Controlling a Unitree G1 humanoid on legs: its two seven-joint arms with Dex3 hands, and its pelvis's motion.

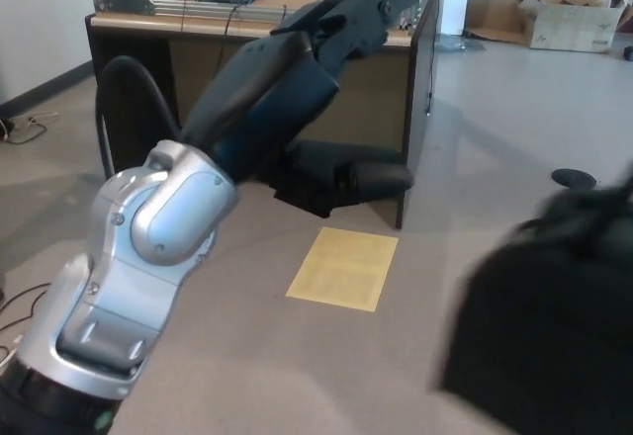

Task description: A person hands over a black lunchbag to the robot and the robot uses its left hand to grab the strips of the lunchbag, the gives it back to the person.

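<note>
Black and blurred, the lunchbag [539, 331] sits low to the right of the raised left hand [381, 5], whose finger state cannot be told; it should probably lower toward the straps.

- The left arm [188, 217] is reaching from lower left up toward the desk [247, 30] behind.
- A paper sheet [344, 269] is lying on the floor [514, 138] before the desk.
- The lunchbag [544, 326] is sitting at lower right, blurred.
- A cardboard box [569, 20] is standing far right, behind.
</note>
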